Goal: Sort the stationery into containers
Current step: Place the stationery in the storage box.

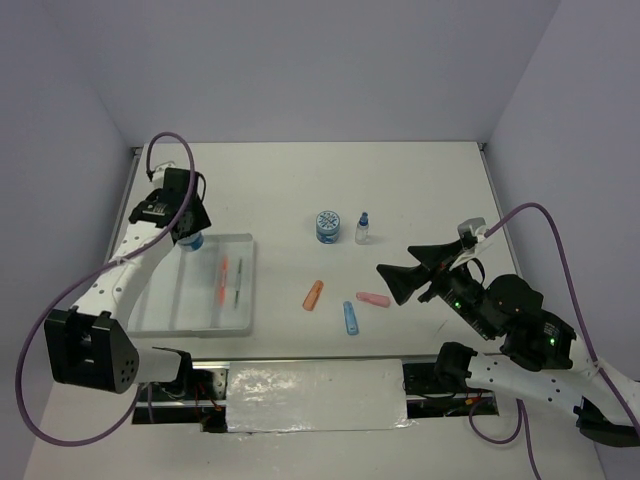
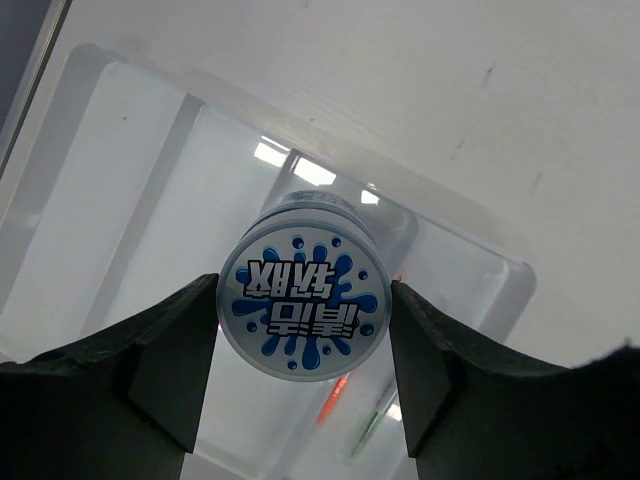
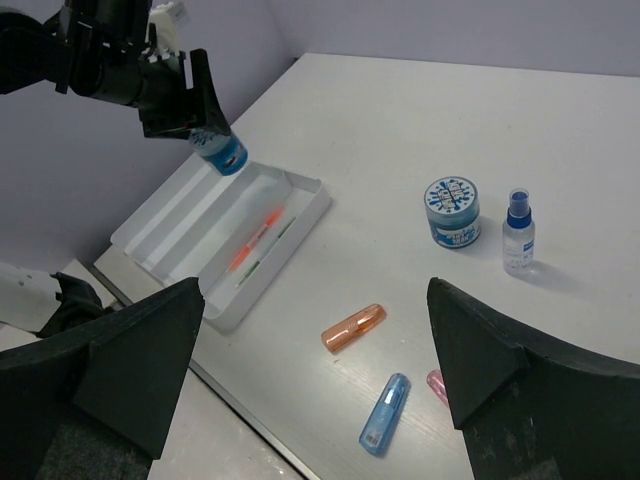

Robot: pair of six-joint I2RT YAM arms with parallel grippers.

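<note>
My left hand [image 1: 184,222] grips a blue-and-white pot [image 2: 305,312] by its sides, above the far end of the white tray [image 1: 170,298] by the table's left edge. An orange pen [image 1: 222,280] and a green pen [image 1: 238,285] lie in the tray. My right hand [image 1: 390,283] hangs wide open and empty toward the right edge. A second pot [image 1: 326,226], a bottle [image 1: 362,229], an orange marker [image 1: 313,294], a blue marker [image 1: 350,318] and a pink marker [image 1: 373,299] are mid-table.

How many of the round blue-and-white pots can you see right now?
2. The first pot is held between the left fingers over the tray. The second pot stands on the table beside the small bottle. None appears hidden.
</note>
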